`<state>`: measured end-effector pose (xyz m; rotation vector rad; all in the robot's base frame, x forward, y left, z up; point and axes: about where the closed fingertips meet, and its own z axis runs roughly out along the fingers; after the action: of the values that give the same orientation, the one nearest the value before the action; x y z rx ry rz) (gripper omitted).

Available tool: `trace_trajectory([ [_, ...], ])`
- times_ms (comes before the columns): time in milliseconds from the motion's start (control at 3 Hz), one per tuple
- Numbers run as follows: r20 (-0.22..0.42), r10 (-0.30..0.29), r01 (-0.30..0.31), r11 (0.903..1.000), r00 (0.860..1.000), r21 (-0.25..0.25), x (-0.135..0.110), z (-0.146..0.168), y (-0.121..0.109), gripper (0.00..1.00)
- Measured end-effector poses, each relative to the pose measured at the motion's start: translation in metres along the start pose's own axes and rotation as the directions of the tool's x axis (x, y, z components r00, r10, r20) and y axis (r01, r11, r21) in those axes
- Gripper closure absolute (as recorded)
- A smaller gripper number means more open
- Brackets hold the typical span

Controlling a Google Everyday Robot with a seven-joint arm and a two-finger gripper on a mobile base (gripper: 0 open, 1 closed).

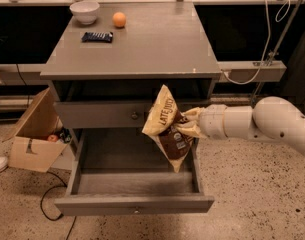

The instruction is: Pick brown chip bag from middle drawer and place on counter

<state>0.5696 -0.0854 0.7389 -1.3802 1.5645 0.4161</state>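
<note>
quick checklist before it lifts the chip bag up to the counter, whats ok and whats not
1. Grip: the gripper is closed on the right edge of the brown chip bag, which hangs from it in the air. Ok.
2. Bag out of the middle drawer: its lower tip appears to hang above the open drawer's floor. Ok.
3. Height: the bag's top corner sits below the front edge of the counter. Not ok, it needs to rise.
4. Gap between the bag and the counter's overhang: cannot tell.
5. Landing space: the bowl, orange and candy bar sit back left; front and right are bare. Ok.
</note>
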Motion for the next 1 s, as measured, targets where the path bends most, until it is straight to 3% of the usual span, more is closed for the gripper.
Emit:
trace_trajectory([
  [333, -0.030, -0.048, 0.051, 0.9959, 0.998, 0.074, -0.027, -0.017, -0.024, 1.00],
  [667, -0.093, -0.113, 0.127, 0.9772, 0.989, 0.170, -0.074, -0.039, -0.067, 1.00],
  [1000, -0.139, -0.167, 0.196, 0.9543, 0.976, 0.226, -0.126, -0.049, -0.114, 1.00],
])
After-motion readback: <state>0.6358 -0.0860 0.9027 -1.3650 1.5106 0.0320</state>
